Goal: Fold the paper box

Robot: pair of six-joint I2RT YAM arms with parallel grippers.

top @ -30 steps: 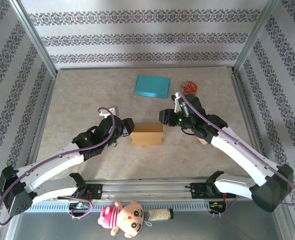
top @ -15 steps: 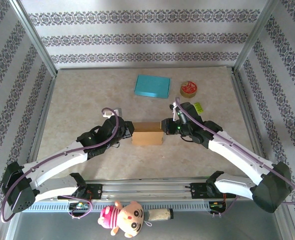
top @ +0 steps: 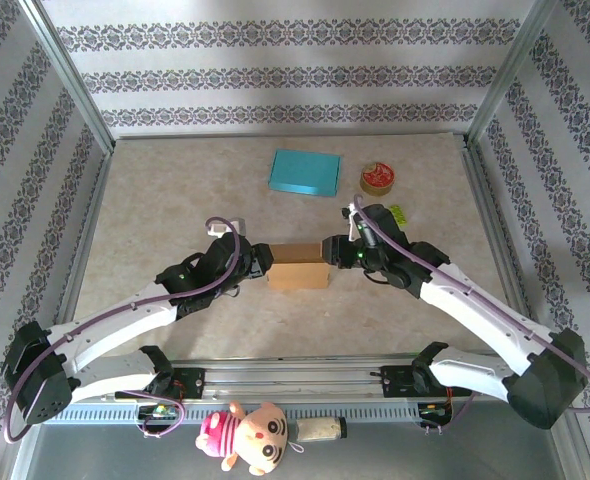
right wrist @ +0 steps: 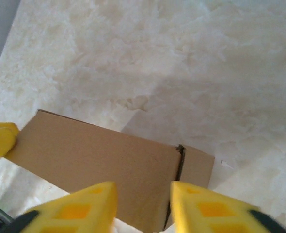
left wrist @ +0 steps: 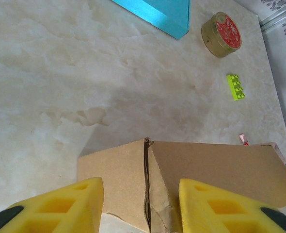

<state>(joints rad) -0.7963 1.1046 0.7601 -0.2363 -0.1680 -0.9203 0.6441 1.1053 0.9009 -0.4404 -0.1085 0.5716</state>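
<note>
Much bare table around paper box

We found the paper box at the middle of the table, the left gripper at its left end and the right gripper at its right. Behind lay a flat packet, with a round tin to its right.

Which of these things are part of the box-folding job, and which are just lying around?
For the job: brown cardboard box, with the left gripper and right gripper at its ends.
Just lying about: teal flat box, red-topped round tin, green toy brick, pink plush toy.
</note>
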